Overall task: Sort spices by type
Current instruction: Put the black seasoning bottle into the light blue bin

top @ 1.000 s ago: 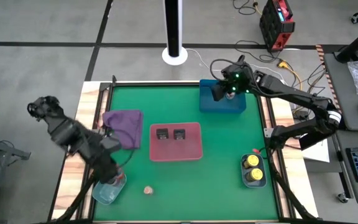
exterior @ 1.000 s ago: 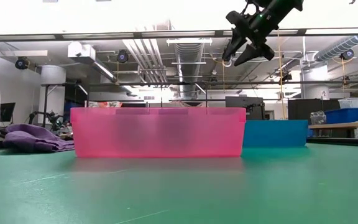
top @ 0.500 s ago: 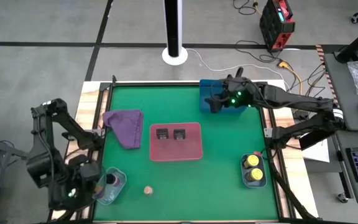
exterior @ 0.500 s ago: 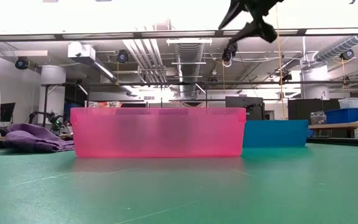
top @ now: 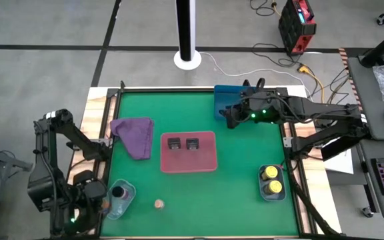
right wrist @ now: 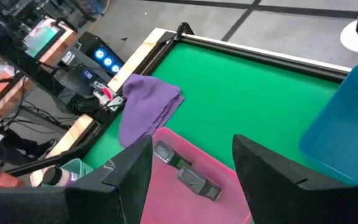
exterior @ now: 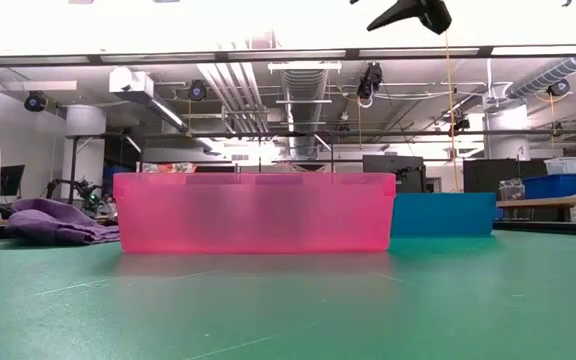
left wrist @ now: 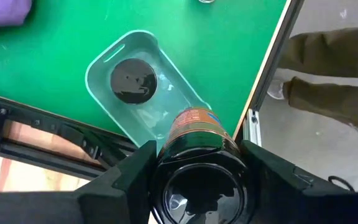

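In the left wrist view my left gripper (left wrist: 197, 155) is shut on a dark brownish shaker (left wrist: 194, 124) with an orange label, above the near left corner of the table. Below it a second dark shaker (left wrist: 132, 79) stands in a clear tray (left wrist: 166, 71). Two black square tins (top: 174, 143) (top: 192, 143) sit in the red tray (top: 205, 163). Two yellow-capped jars (top: 270, 173) (top: 270, 189) stand in the grey-blue tray. One pale tan jar (top: 159, 203) rests on the mat. My right gripper (right wrist: 194, 186) is open, high beside the blue tray (top: 227, 97). My left gripper pinches the brownish shaker's body (left wrist: 194, 134) between its two fingers (left wrist: 135, 177), one on each side. The shaker lies along the fingers, its black end toward the wrist and its labelled end pointing down at the table. It is lifted clear, over the clear tray's near end.
A purple cloth (top: 133, 135) lies at the table's left, beside the red tray. A person's leg (left wrist: 328, 93) stands just past the near table edge. Open green mat lies between the red tray and the grey-blue tray (top: 282, 193).
My left arm has drawn back from over the clear tray toward the table's near left corner, and the shaker in the tray now shows. My right gripper has moved from over the blue tray toward the near edge and risen, almost out of the low view.
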Controlling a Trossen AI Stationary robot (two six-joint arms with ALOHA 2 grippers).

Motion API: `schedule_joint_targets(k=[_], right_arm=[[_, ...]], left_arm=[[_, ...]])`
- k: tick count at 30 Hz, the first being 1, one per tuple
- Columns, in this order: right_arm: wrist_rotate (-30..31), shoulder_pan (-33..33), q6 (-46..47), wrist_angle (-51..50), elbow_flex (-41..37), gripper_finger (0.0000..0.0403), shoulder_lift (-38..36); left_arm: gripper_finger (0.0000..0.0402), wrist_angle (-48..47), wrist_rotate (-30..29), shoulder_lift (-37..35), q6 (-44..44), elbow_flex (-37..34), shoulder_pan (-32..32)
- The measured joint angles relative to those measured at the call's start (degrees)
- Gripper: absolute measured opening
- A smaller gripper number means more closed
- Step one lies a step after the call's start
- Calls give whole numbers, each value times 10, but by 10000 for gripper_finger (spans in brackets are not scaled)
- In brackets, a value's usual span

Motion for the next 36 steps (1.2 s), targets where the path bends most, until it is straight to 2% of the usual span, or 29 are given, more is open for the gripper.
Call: schedule_joint_targets(k=[11,23,36], right_arm=[[6,7,-1,-2,1,210,1],[6,7,-9,-1,1,210,1],[6,7,-10,-1,1,210,1]], left_arm=[[186,22,0,0,-6,-59,0],[186,129,21,0,-13,-165,6],[186,190,41,-6,-19,-248,14]])
